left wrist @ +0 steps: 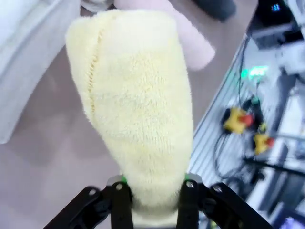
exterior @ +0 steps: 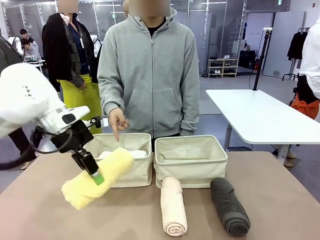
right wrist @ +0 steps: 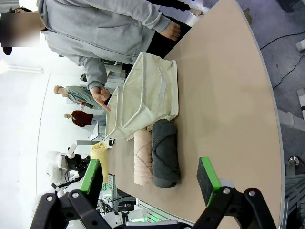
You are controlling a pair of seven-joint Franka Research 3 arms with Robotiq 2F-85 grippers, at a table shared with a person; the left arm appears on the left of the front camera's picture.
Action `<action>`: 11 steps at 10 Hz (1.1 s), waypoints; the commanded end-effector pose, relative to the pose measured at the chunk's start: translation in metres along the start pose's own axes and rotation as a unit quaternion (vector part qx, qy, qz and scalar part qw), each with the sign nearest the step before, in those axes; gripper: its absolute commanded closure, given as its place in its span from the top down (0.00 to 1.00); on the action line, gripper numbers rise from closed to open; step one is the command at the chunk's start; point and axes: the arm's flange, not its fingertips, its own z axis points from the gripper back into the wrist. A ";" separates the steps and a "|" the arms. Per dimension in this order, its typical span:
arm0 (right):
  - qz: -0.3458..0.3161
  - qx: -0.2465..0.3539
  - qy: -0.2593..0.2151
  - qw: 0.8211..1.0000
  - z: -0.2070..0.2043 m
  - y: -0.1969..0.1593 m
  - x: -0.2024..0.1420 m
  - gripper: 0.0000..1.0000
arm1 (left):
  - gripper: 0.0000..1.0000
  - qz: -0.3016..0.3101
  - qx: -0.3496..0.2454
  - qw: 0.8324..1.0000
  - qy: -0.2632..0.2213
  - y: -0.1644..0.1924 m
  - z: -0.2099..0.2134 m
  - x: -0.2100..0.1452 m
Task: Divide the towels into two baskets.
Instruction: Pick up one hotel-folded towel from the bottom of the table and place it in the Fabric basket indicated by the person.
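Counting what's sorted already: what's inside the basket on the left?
A white towel lies in that basket. The yellow towel, held in the robot's left hand, covers the basket's front left, so anything there is hidden.

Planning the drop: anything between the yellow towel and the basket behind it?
No object between them. The yellow towel, in the left gripper, hangs before the left basket, at its near wall. Watch the person's hand pointing down over its far rim; a white towel already lies inside.
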 end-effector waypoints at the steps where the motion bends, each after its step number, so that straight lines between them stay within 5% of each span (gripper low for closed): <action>1: 0.002 0.007 -0.003 1.000 0.002 0.003 0.000 1.00 | 0.24 -0.143 0.030 0.988 0.056 -0.009 0.010 0.009; 3: 0.002 0.007 -0.003 1.000 0.002 0.003 0.000 1.00 | 0.24 -0.217 0.056 0.969 0.105 -0.018 0.011 0.009; 4: 0.002 0.007 -0.003 1.000 0.002 0.003 0.000 1.00 | 0.24 -0.183 0.101 0.976 0.060 -0.020 0.011 0.007; 5: 0.002 0.007 -0.003 1.000 0.002 0.003 0.000 1.00 | 0.24 -0.180 0.046 0.977 0.108 -0.019 0.007 0.010; 7: 0.002 0.007 -0.003 1.000 0.002 0.003 0.000 1.00 | 0.24 -0.180 0.046 0.977 0.108 -0.019 0.007 0.010; 8: 0.002 0.007 -0.003 1.000 0.002 0.003 0.000 1.00 | 0.37 -0.190 0.061 0.974 0.106 -0.019 0.006 0.012; 11: 0.002 0.007 -0.003 1.000 0.002 0.003 0.000 1.00 | 0.37 -0.275 0.131 0.947 0.104 0.017 0.044 0.067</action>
